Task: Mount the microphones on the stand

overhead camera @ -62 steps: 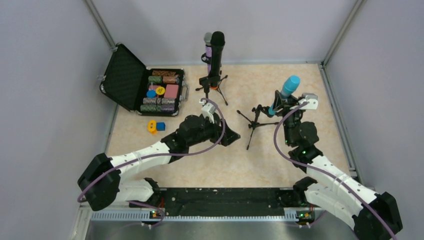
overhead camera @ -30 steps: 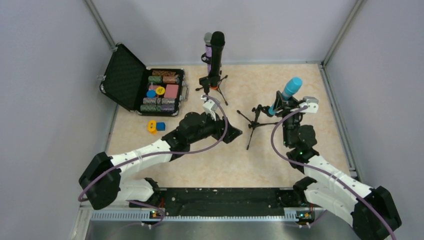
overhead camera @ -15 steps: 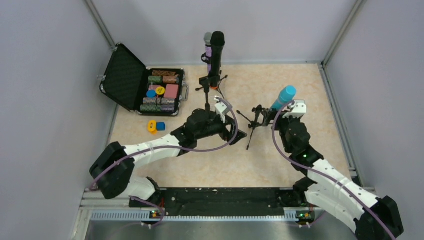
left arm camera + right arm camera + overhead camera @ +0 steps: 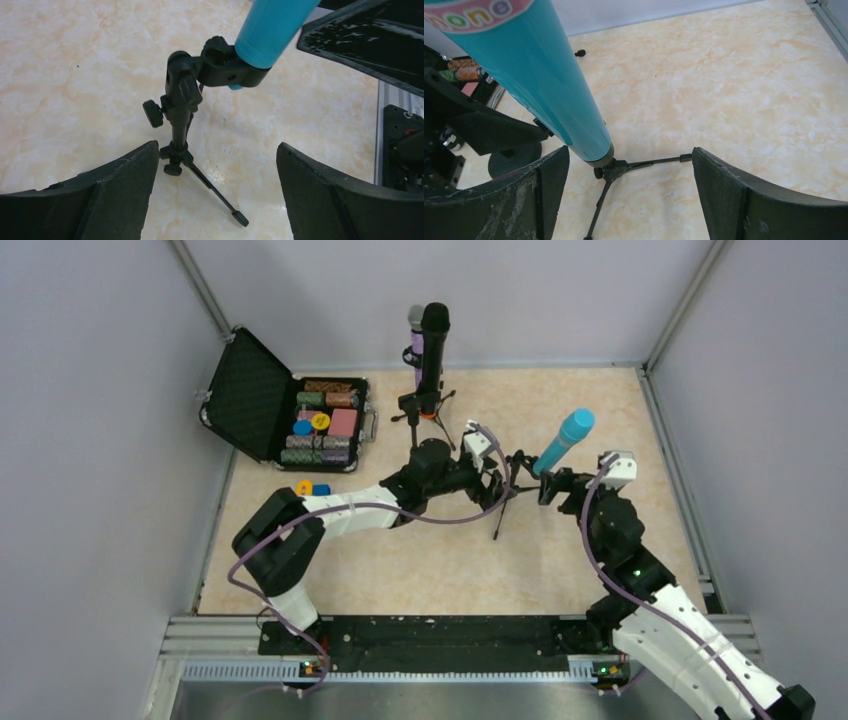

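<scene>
A light blue microphone (image 4: 563, 441) leans in the clip (image 4: 227, 70) of a small black tripod stand (image 4: 503, 512) at mid-table. My left gripper (image 4: 497, 486) is open just left of the stand, whose post (image 4: 180, 115) shows between its fingers. My right gripper (image 4: 553, 486) is open just right of the stand, the blue microphone (image 4: 544, 85) rising past its left finger, untouched. At the back, a black microphone (image 4: 433, 340) and a purple one (image 4: 415, 325) stand upright on another stand (image 4: 425, 410).
An open black case (image 4: 245, 390) with coloured pieces (image 4: 325, 425) lies at the back left. A yellow piece and a blue one (image 4: 312, 488) lie on the table in front of it. Grey walls close in three sides.
My right gripper has opened, let go of the blue microphone and drawn back a little. My left arm has reached right, up to the stand. The microphone stays in the clip.
</scene>
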Robot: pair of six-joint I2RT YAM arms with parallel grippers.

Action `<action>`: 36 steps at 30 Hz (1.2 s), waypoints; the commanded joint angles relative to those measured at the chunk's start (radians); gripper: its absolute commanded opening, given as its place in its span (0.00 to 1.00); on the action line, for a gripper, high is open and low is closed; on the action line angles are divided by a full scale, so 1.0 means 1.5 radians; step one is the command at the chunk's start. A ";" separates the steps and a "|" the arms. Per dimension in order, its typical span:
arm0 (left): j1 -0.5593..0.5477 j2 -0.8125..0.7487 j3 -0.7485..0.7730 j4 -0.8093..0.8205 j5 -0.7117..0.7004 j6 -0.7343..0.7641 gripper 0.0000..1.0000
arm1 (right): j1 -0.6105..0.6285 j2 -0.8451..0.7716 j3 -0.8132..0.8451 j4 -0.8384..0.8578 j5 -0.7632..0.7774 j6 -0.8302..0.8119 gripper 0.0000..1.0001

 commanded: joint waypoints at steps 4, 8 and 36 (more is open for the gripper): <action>0.002 0.064 0.089 0.064 -0.012 0.053 0.90 | 0.005 -0.062 0.044 -0.058 0.036 0.008 0.90; 0.003 0.102 0.138 0.050 -0.022 0.082 0.90 | 0.005 -0.069 0.047 -0.070 0.029 0.008 0.89; 0.012 0.151 0.186 0.107 0.102 0.097 0.14 | 0.005 -0.066 0.001 -0.076 -0.022 0.027 0.87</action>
